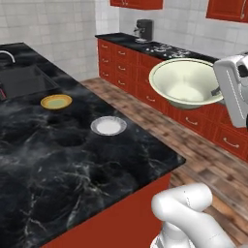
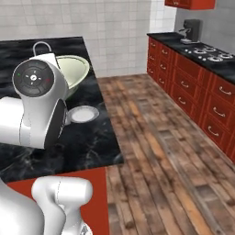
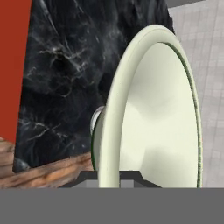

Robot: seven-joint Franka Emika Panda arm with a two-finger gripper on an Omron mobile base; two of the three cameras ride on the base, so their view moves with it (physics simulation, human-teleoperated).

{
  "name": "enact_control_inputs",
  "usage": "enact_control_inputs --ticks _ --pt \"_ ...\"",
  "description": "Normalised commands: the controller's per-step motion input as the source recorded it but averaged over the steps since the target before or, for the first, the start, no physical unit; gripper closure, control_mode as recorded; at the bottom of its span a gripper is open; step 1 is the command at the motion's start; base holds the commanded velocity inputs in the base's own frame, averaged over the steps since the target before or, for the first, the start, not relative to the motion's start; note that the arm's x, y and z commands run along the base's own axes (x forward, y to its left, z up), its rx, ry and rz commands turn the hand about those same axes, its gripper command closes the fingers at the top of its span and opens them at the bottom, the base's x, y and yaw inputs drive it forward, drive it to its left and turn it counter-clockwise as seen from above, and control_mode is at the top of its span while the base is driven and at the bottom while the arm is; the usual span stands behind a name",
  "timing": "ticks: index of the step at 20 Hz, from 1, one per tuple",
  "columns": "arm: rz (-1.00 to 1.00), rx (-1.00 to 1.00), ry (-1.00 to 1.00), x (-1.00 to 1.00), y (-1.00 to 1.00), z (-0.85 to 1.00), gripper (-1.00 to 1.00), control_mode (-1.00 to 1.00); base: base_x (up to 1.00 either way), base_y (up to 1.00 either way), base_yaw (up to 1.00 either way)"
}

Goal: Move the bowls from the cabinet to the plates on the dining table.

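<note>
Claw (image 3: 109, 177) clamped on cream bowl's (image 1: 186, 82) rim, bowl held in air beyond table (image 1: 72, 160) edge, near grey plate (image 1: 108, 126).

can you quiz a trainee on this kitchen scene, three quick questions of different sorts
1. True or false: the cream bowl already sits on a plate.
2. Multiple choice: which plate lies nearer the sink in the left base view? A. orange-yellow plate B. pale grey plate
3. Fill in: the gripper is shut on the bowl's ____.

Key:
1. False. The bowl is held tilted in the air, off the dining table.
2. A
3. rim
</note>
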Motion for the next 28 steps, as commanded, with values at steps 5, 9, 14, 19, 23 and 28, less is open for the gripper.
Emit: enact_control_inputs --ticks 5,9,14,19,23,28 --pt "0.0 0.0 0.0 0.0 0.0 0.0 1.0 1.0 0.63 -0.16 0.28" --pt "0.0 0.0 0.0 0.0 0.0 0.0 1.0 1.0 0.63 -0.17 0.28" --pt "0.0 0.0 0.0 0.0 0.0 0.0 1.0 1.0 0.65 -0.19 0.27" --pt "0.0 0.0 0.0 0.0 0.0 0.0 1.0 1.0 0.67 -0.18 0.26" --pt "0.0 0.0 0.0 0.0 0.0 0.0 1.0 1.0 0.65 -0.19 0.25" --pt "0.0 0.0 0.0 0.0 0.0 0.0 1.0 1.0 0.57 -0.11 0.18"
